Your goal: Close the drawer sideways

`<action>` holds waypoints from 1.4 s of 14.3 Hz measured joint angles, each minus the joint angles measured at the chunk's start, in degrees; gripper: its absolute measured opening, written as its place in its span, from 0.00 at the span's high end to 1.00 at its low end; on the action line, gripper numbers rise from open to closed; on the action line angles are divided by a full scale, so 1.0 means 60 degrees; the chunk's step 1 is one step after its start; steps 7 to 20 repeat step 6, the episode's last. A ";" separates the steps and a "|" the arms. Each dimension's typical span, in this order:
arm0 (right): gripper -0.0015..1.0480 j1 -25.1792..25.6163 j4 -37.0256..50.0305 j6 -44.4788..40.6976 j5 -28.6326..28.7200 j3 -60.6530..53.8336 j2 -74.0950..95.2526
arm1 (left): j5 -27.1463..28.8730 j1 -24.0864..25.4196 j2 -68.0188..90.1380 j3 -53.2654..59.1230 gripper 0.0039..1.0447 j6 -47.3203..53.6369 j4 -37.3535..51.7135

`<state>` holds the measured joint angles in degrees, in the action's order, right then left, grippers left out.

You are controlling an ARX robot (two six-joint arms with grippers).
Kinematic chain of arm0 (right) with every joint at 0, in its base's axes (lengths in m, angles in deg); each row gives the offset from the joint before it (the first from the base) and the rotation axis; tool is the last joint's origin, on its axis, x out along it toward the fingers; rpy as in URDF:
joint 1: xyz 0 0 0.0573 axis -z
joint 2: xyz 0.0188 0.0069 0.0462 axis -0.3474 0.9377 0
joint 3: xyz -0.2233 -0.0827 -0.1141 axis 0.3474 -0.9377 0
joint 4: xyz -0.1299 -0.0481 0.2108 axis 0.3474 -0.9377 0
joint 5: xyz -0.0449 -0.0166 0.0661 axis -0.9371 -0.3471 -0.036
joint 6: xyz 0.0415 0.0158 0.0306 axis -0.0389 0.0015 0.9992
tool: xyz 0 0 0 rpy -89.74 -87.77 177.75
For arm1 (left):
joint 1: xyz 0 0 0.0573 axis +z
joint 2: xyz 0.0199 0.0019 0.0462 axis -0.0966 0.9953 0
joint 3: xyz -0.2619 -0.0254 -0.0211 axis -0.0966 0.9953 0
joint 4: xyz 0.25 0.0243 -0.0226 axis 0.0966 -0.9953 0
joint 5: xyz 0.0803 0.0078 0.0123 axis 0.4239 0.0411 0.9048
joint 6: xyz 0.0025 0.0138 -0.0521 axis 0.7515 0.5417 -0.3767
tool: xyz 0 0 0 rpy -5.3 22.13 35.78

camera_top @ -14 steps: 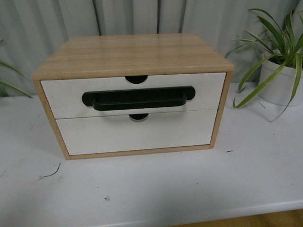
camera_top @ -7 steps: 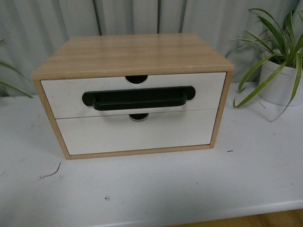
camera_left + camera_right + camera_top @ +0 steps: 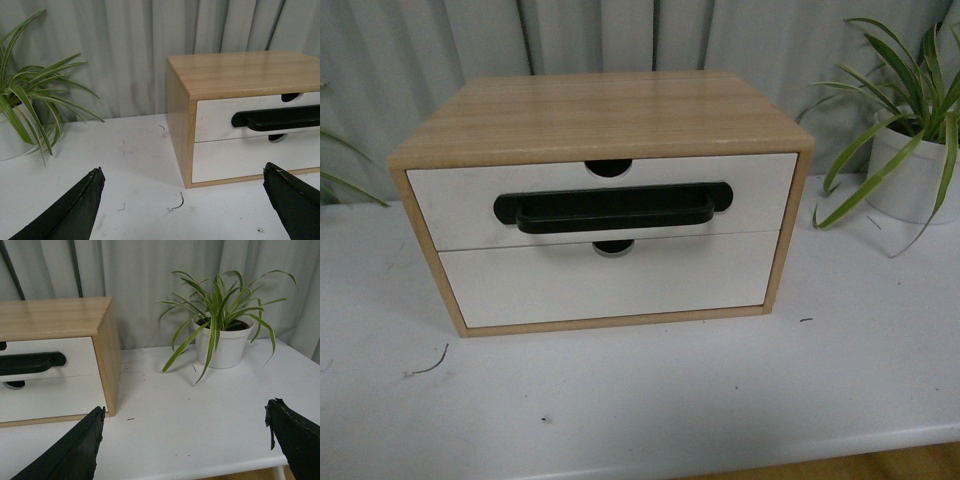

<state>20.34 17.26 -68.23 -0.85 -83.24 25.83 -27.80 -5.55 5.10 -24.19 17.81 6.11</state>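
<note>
White worktop (image 3: 650,400) carries a light wooden two-drawer cabinet (image 3: 600,110), set near the grey curtain backdrop (image 3: 620,35). Upper unit is the white-fronted wooden drawer with a long black bar handle (image 3: 612,208) and a semicircular notch in its top edge (image 3: 609,168). Its front sits straight in the cabinet frame: both ends lie about level with the frame and the plain white lower drawer front (image 3: 610,282). The lower front has its own small notch (image 3: 613,246), partly tucked under the handle.

Potted spider plant in a white pot (image 3: 910,175) stands on the worktop to the right of the cabinet, apart from it. A second plant of the same kind (image 3: 25,105) shows in the left wrist view, left of the cabinet; only leaf tips of it reach the front view. A small dark curl of debris (image 3: 428,366) lies on the worktop in front of the cabinet's left corner.

Neither arm appears in the front view. Left claw (image 3: 185,210): black fingers (image 3: 75,210) spread wide, nothing between them, above the worktop and short of the cabinet's left corner. Right claw (image 3: 185,445): fingers (image 3: 75,450) likewise spread wide, gripping nothing, near the cabinet's right side.
</note>
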 joint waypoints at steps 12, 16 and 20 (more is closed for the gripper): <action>0.06 0.0000 -0.0004 0.0000 0.0000 0.0000 0.0000 | 0.0000 0.0000 0.0000 0.0000 0.06 0.0000 0.0000; 0.06 0.0000 -0.0004 0.0000 0.0000 0.0000 0.0000 | 0.0000 0.0000 0.0000 0.0000 0.06 0.0000 0.0000; 0.06 0.0000 -0.0004 0.0000 0.0000 0.0000 0.0000 | 0.0000 0.0000 0.0000 0.0000 0.06 0.0000 0.0000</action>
